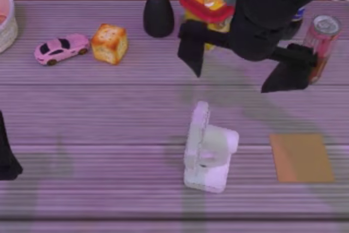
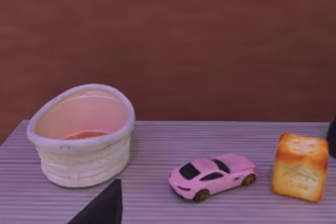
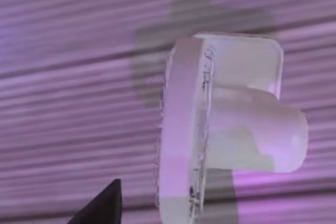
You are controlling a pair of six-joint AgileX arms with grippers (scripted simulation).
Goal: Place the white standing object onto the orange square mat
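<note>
Left gripper (image 1: pixel 8 159): parked at the table's left edge; finger state cannot be told. White round container (image 1: pixel 5 17), far left. Pink toy car (image 1: pixel 61 48) beside a toast cube (image 1: pixel 109 42). Black bottle with red cap (image 1: pixel 158 9), at the back. White standing object (image 1: pixel 207 148): upright on the table, centre. Right gripper (image 1: pixel 245 69): above the table behind it, fingers spread, holding nothing. Orange square mat (image 1: pixel 301 157): flat, right of the white object, apart from it. Red can (image 1: pixel 323 42), back right.
</note>
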